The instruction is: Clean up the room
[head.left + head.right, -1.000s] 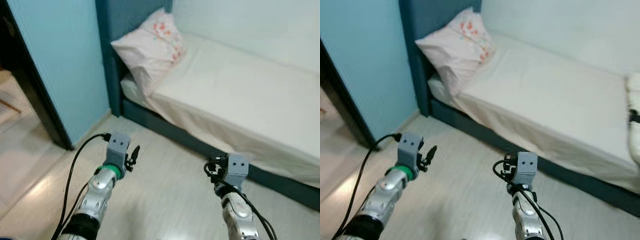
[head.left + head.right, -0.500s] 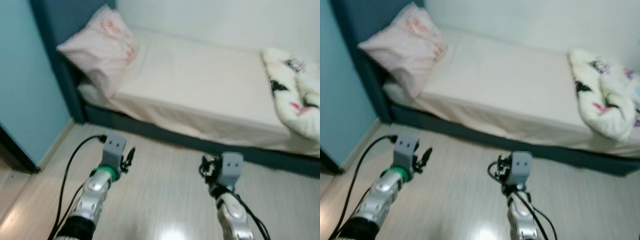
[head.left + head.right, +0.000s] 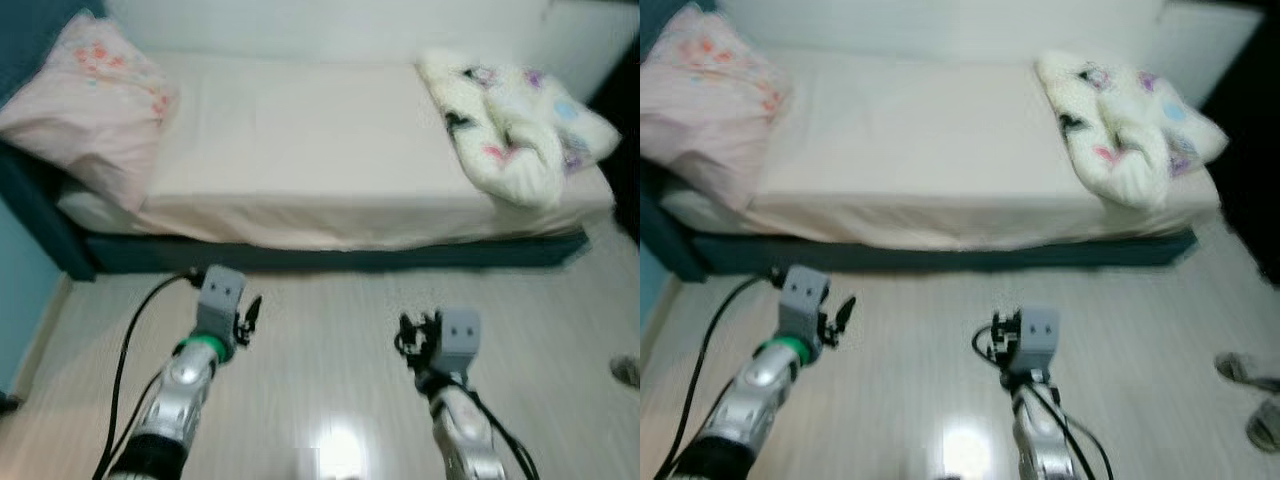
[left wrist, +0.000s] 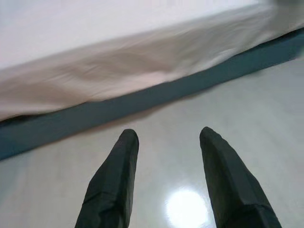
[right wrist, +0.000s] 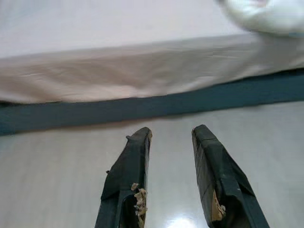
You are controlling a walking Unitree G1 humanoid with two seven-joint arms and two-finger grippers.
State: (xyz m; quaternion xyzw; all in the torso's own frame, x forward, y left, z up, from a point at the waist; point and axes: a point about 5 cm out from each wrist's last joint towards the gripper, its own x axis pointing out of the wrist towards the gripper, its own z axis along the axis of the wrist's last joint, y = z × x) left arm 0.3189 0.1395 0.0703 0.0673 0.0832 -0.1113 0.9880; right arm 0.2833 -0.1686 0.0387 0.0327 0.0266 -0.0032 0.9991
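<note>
Arms reach forward, left pincer [image 4: 166, 142] and right pincer [image 5: 171, 137] parted, empty.

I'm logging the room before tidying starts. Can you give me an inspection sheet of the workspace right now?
Surface: pale glossy floor in front of the bed, with a light glare spot.
Job's things: crumpled white patterned blanket bunched at the bed's right end; pink pillow at its left end.
Clutter: something blurred lies on the floor at far right, too unclear to name.
Grippers: left gripper open and empty above the floor; right gripper open and empty.
Cables: black cable loops along the left arm.
Surroundings: white wall behind the bed, dark teal bed frame.
</note>
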